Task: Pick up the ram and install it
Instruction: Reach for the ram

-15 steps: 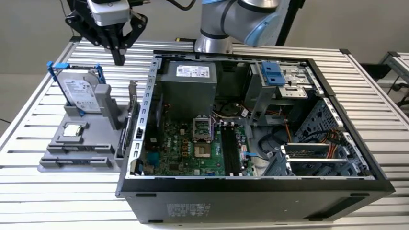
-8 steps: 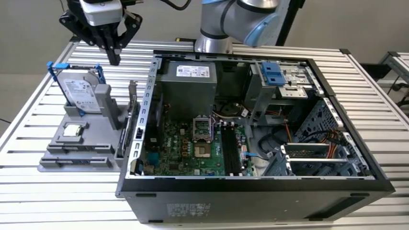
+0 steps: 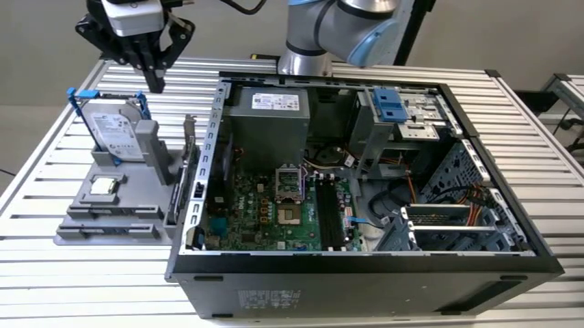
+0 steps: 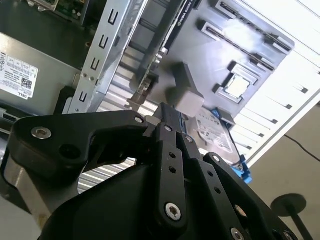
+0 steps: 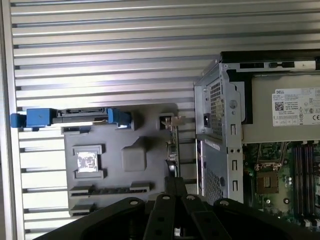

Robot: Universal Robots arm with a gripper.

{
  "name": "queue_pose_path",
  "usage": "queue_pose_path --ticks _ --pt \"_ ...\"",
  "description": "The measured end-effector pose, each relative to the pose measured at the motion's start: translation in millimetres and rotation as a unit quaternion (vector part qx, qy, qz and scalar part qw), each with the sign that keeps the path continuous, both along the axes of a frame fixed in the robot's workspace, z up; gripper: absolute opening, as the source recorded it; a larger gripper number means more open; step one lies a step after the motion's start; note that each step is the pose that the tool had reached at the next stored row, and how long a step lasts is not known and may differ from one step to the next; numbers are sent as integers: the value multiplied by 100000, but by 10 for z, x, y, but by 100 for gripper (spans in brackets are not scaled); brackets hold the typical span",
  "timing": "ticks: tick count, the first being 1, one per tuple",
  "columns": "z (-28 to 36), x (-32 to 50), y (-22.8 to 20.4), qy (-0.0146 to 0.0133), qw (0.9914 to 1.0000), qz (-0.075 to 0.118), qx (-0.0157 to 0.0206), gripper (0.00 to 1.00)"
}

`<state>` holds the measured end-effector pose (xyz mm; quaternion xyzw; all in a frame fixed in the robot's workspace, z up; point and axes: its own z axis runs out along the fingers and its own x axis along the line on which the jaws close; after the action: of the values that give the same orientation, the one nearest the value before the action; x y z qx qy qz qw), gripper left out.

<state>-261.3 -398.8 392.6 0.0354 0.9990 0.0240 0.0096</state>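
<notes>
Slatted aluminium table (image 3: 91,287): black gripper (image 3: 155,83) hovers above grey plastic fixture (image 3: 137,201), jaws pinched together, empty. Thin blue-green ram sticks (image 3: 117,230) probably in fixture's long slots. Approach stage; grasp needs jaws spread.

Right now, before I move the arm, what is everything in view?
table: one, silver slats, under everything.
computer case: one, black, open, mid-table.
motherboard: one, green, on the case floor.
power supply: one, grey, inside the case.
cables: several, orange and red, inside the case.
holder: one, grey, on the exterior view's left of the case.
hard drive: one, silver in a blue frame, upright in the holder.
processor chip: one, silver, flat in the holder.
card: one, grey bracket, upright beside the case.
ram: two, blue-green, in the holder, away from the hard drive.
arm: one, silver and blue, behind the case.
gripper: one, black, shut, above the holder.
</notes>
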Motion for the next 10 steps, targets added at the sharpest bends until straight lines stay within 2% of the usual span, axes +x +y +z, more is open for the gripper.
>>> queue_pose_path --ticks 10 --pt "0 -201 0 0 100000 2 1 0"
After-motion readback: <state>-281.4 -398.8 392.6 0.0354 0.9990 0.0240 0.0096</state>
